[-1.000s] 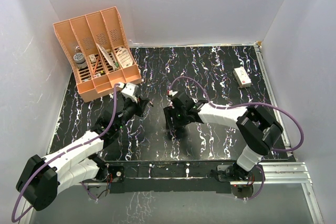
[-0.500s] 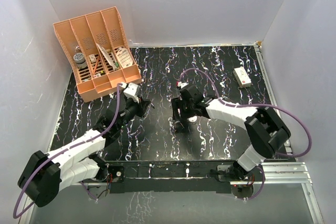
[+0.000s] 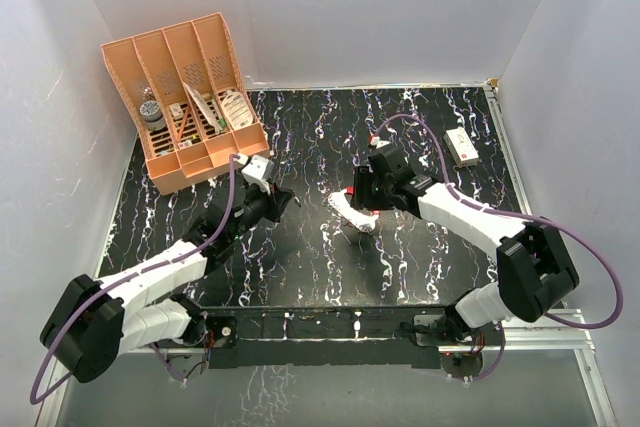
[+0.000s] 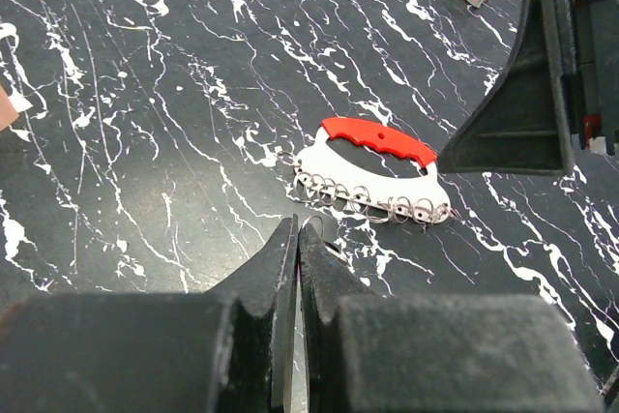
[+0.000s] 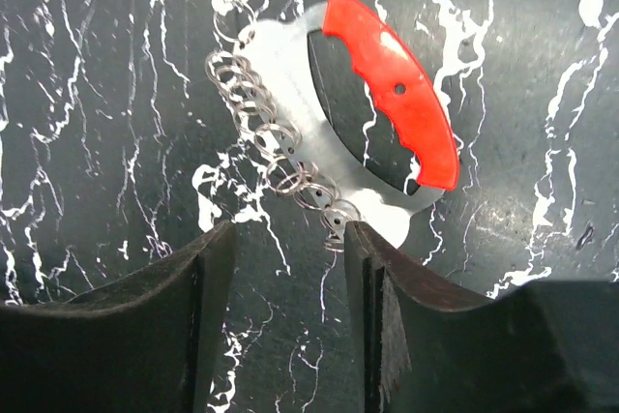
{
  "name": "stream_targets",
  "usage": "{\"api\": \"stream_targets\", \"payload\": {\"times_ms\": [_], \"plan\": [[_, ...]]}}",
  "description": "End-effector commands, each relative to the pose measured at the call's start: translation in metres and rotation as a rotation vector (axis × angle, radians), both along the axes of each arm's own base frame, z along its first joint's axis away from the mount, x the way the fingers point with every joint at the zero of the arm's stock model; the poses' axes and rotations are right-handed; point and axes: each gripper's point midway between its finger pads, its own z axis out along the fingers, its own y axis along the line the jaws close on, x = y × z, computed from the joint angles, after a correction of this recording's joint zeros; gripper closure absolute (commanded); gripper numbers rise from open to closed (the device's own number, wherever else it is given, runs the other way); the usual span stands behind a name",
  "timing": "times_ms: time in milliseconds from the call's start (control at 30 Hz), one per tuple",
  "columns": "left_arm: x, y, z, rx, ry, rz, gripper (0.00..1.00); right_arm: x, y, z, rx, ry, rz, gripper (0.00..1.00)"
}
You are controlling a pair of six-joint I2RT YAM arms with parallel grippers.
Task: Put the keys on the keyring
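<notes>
Right gripper [image 5: 288, 244] just beside keyring [image 5: 392, 108]

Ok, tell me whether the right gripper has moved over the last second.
Yes. In the top view the right gripper has shifted right and up the picture, closer to the small white box, uncovering the keyring.

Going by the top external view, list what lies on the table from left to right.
orange file organizer → left claw → keyring → small white box
</notes>
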Motion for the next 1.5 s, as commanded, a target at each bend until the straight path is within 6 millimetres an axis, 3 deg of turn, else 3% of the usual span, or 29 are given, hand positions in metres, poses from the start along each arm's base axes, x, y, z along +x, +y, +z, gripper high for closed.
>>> {"api": "stream_targets", "payload": {"times_ms": [0,533,933,1233,1467], "plan": [[0.003,-0.015,0.027,-0.066,-0.044,-0.05,1.0,-0.011,0.0,-0.013,0.012,0.055,-0.016,0.53],[0.001,-0.012,0.026,-0.067,-0.042,-0.04,1.0,0.005,0.032,-0.034,0.07,0.117,0.044,0.53],[0.002,-0.013,0.026,-0.067,-0.047,-0.043,1.0,0.015,0.03,-0.028,0.017,0.089,0.024,0.53],[0.002,-0.01,0.025,-0.059,-0.048,-0.03,1.0,0.017,0.027,-0.052,-0.052,0.083,0.073,0.5],[0.001,-0.01,0.023,-0.059,-0.044,-0.03,1.0,0.018,0.031,-0.059,-0.064,0.088,0.072,0.54]]}}
